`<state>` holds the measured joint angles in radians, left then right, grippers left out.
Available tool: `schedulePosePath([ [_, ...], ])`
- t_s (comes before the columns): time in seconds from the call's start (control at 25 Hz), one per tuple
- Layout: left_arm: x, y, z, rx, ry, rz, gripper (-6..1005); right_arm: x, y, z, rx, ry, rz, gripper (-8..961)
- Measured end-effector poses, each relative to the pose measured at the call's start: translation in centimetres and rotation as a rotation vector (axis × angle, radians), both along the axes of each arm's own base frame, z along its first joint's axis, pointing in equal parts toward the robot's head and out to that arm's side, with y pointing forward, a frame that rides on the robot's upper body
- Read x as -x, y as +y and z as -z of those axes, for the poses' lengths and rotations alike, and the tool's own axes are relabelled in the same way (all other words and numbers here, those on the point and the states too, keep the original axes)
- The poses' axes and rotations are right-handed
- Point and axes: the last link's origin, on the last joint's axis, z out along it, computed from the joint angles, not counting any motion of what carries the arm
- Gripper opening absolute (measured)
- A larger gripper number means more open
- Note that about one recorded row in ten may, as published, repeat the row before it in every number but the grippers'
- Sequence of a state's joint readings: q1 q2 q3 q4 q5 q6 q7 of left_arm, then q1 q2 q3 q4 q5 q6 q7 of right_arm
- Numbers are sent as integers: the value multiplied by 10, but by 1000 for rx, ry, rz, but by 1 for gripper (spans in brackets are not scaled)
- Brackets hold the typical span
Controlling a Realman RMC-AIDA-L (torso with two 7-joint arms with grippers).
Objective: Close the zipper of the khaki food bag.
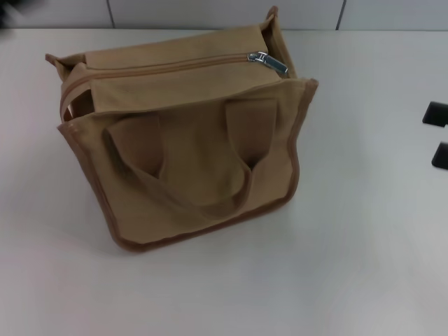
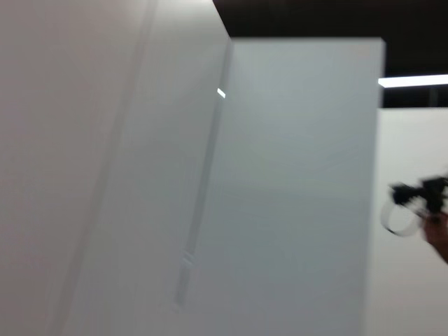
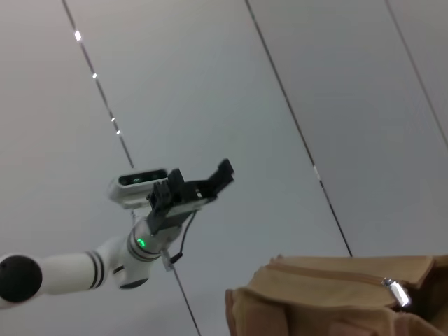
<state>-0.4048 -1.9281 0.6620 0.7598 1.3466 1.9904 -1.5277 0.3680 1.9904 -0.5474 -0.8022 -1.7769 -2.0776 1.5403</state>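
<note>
Bag (image 1: 189, 161) upright on white surface (image 1: 364, 245), zipper (image 1: 168, 68) along its top with slider (image 1: 268, 63) at right end; left tool (image 3: 199, 185) raised clear of bag, fingers parted, empty; right tool (image 1: 437, 133) at surface's right edge, parted, empty.

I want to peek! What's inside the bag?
Not much shows. The bag is dark in the gap at its open end. The flap and zipper cover the rest, so any contents are hidden.

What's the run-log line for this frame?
phase: pre-grasp | khaki food bag: on table | zipper: slider at right end | right tool: beside bag | left tool: raised, away
</note>
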Motion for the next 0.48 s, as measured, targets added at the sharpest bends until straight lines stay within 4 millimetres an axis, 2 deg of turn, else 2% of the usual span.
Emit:
schedulePosePath([
  [0.04, -4, -2, 15, 61, 34, 31, 844, 0, 0, 0, 0, 0, 0, 789],
  [0.08, -5, -3, 18, 71, 39, 37, 844, 0, -1, 1, -3, -10, -16, 789],
  [0.16, -8, -9, 40, 150, 91, 79, 844, -1, -3, 4, -7, -22, -42, 789],
  [0.2, -8, -9, 40, 150, 91, 79, 844, -2, -4, 9, -6, -26, -64, 789],
  [0.24, -8, -17, 62, 222, 141, 119, 844, -2, -5, 12, -4, -27, -82, 789],
  [0.28, -9, -21, 71, 250, 162, 133, 844, -2, -5, 12, -4, -27, -82, 789],
  [0.4, -8, -25, 80, 276, 185, 147, 844, -3, -8, 21, 5, -41, -128, 789],
  [0.44, -4, -32, 98, 324, 234, 164, 844, -3, -8, 23, 10, -48, -139, 789],
  [0.48, -4, -32, 98, 324, 234, 164, 844, -3, -9, 27, 16, -54, -152, 789],
])
